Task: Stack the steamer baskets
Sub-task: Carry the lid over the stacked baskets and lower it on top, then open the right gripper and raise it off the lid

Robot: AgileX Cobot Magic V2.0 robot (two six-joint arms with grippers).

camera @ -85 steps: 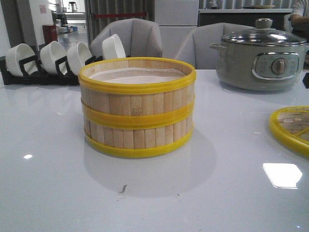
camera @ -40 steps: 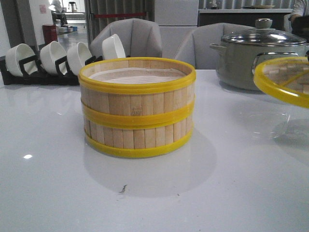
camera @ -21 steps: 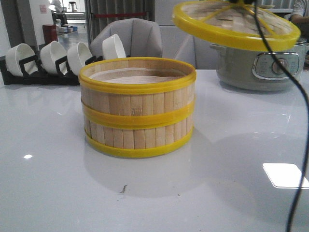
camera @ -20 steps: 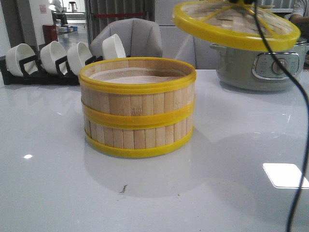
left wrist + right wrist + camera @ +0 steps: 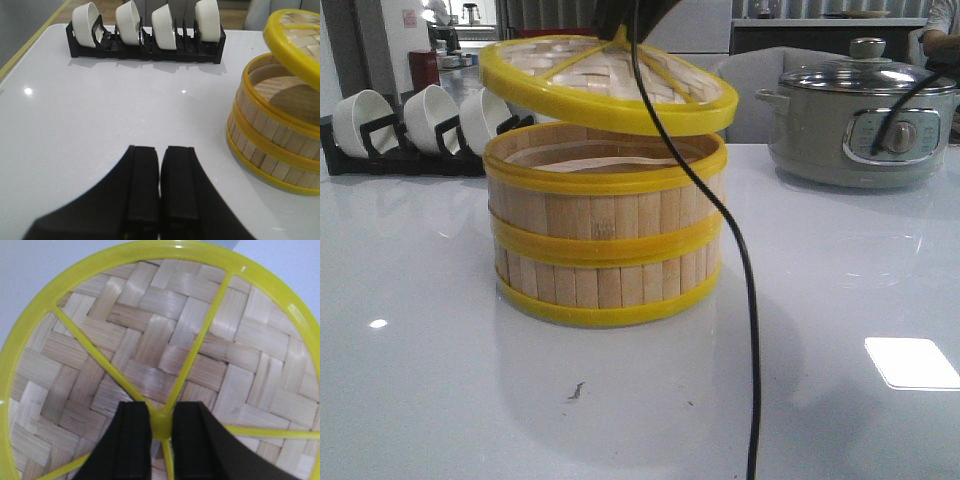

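The two baskets (image 5: 605,235) already stand stacked near the middle of the table (image 5: 840,290), well in from every edge. What remains is the lid (image 5: 605,85), so the step in hand is the capping.

The right gripper (image 5: 161,432) has its fingers pinched onto the yellow hub where the lid's spokes meet, and carries the lid in the air just over the stack. The lid is tilted, lower on its right side, and from the front it sits nearly centred over the stack. It does not yet rest on the top rim.

The left gripper (image 5: 159,190) hangs over the table's left part, fingers together and holding nothing, beside the stack.

The next move, I judge, calls for levelling the lid, centring it over the rim, lowering it until it seats, then letting go.
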